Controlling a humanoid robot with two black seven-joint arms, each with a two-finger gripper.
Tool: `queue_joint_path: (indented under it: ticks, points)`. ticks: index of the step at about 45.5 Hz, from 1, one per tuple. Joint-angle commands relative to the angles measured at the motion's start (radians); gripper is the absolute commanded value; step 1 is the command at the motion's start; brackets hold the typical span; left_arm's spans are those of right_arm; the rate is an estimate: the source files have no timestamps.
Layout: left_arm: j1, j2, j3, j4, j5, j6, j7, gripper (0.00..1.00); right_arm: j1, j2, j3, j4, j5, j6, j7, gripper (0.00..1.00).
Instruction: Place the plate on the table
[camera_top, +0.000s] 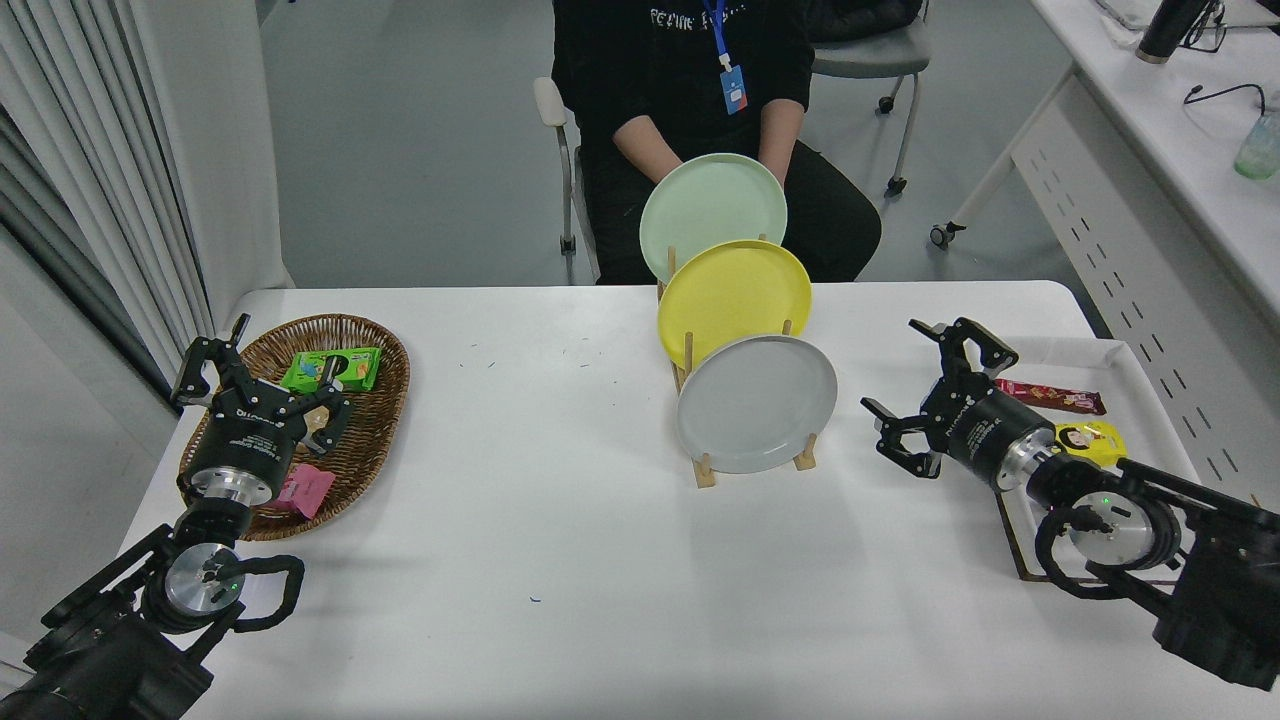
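Office lab, long white desk (1150, 170), wheeled chair (880, 60)

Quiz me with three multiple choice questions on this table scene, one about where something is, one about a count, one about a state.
1. Where does the grey plate stand?
A. front slot of the wooden rack
B. in the wicker basket
C. flat on the table

2. How many plates are in the rack?
A. two
B. three
C. four

3. The right gripper is:
A. shut on the plate
B. open, clear of the plate
C. out of view

Answers: 1 A, it stands upright nearest the camera. 2 B, mint, yellow, grey. 3 B, its jaws are spread right of the plate.
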Motion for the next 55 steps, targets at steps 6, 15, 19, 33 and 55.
queue_joint_path:
  ticks: [6,15,19,33,55]
  points:
    - [0.0,0.0,0.0,0.0,0.0,0.0,0.0,0.98,-0.01,0.051,0.037,0.036,0.036,-0.109,-0.001,1.0]
    - [0.0,0.0,0.0,0.0,0.0,0.0,0.0,0.98,0.01,0.074,0.058,0.042,0.034,-0.126,-0.001,1.0]
    - [0.0,0.0,0.0,0.0,0.0,0.0,0.0,0.98,0.019,0.097,0.058,0.042,0.034,-0.146,-0.001,1.0]
    - [0.0,0.0,0.0,0.0,0.0,0.0,0.0,0.98,0.036,0.165,0.058,0.042,0.031,-0.214,-0.001,1.0]
    - [0.0,0.0,0.0,0.0,0.0,0.0,0.0,0.98,0.135,0.189,0.034,0.04,0.016,-0.326,-0.003,1.0]
